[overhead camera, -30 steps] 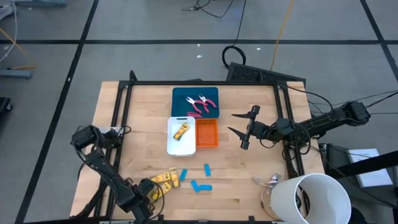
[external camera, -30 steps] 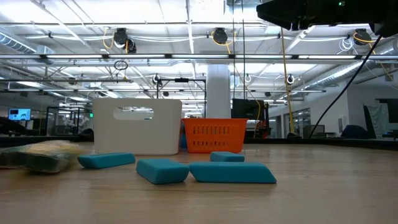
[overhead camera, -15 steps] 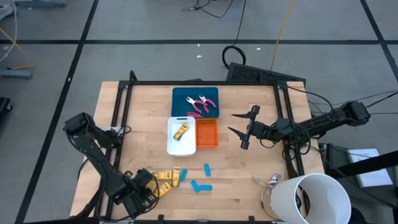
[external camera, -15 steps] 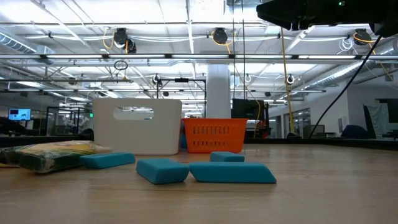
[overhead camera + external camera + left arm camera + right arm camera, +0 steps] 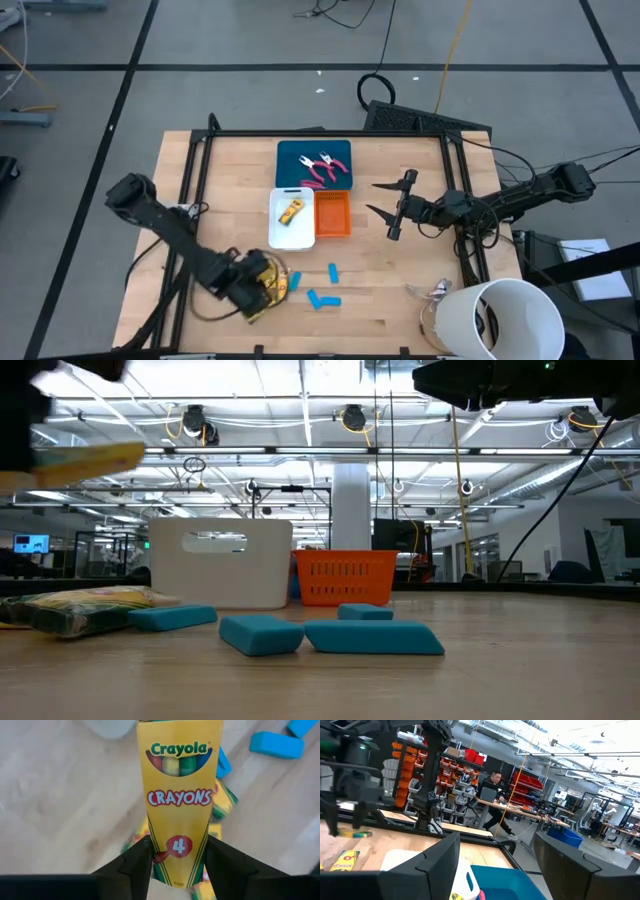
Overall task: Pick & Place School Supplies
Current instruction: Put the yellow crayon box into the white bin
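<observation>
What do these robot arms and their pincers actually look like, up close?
Both arms are dark, almost black, built from slim jointed segments. The right gripper ends in two thin, pointed fingers spread like a fork. The left gripper has two broad, flat, angular black fingers. Black cables trail off the table's right edge.

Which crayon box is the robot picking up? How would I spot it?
Find the wooden table, then the yellow crayon pile near its front-left. The held crayon box is lifted above that pile, pinched in the left gripper; its neighbours lie flat on the wood.
</observation>
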